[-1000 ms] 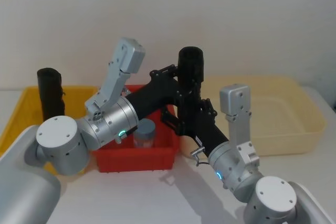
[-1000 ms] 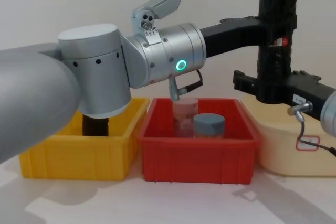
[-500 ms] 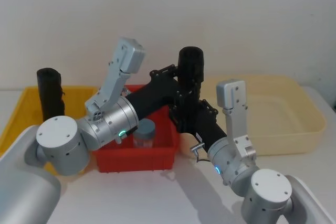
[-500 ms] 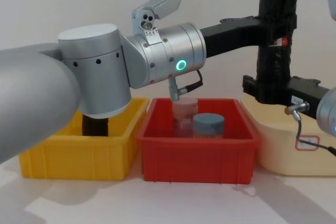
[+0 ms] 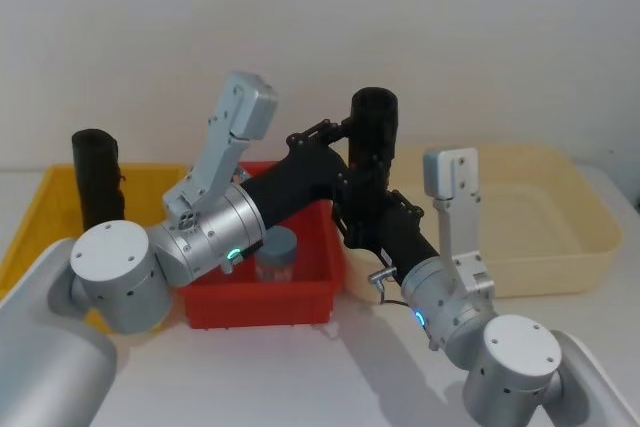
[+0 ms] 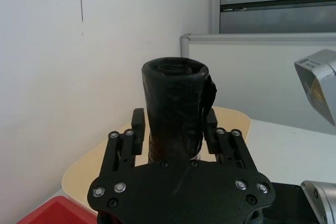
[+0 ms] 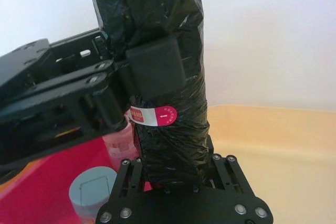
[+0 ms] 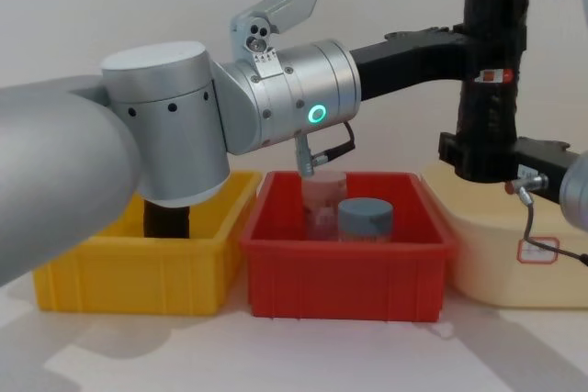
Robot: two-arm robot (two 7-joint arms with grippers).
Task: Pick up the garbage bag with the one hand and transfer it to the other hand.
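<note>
The garbage bag point(image 5: 372, 137) is a tall black roll with a red mark point(image 8: 497, 73), held upright in the air between the red bin and the beige tub. My right gripper point(image 8: 482, 149), on the blue-ringed wrist, is shut on its lower end point(image 7: 173, 150). My left gripper point(image 8: 464, 39), on the green-ringed wrist, reaches in from the left at the roll's upper part. Its fingers point(image 6: 137, 129) stand on either side of the roll point(image 6: 176, 103) with a thin gap, and one pad point(image 7: 155, 66) lies against the plastic.
Below the left arm is a red bin point(image 8: 344, 259) holding a blue-lidded jar point(image 8: 365, 218) and a pink container point(image 8: 322, 195). A yellow bin point(image 8: 119, 273) on the left holds another black roll point(image 5: 95, 177). A beige tub point(image 5: 540, 247) sits at the right, with a wall behind.
The right arm has swung its elbow and carried the roll a little to the right. The left arm has stayed put, so the roll now sits nearer its fingertips.
</note>
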